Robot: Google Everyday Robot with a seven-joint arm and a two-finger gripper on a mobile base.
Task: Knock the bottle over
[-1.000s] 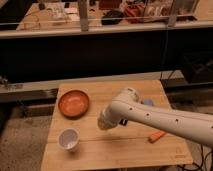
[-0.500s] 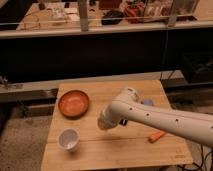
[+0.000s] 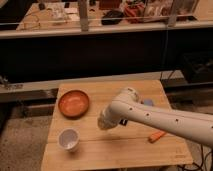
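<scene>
My white arm reaches in from the right across the wooden table (image 3: 100, 155). Its end with the gripper (image 3: 106, 121) hangs low over the middle of the table, right of the orange bowl and above and to the right of the white cup (image 3: 69, 139). I cannot make out the cream-beige bottle; it is hidden behind the arm or out of view. A small dark part (image 3: 123, 121) shows just right of the gripper, under the arm.
An orange-brown bowl (image 3: 74, 103) sits at the table's back left. A small orange object (image 3: 156, 136) lies at the front right. A bluish thing (image 3: 148, 102) peeks out behind the arm. A dark counter (image 3: 100, 50) with clutter runs behind the table.
</scene>
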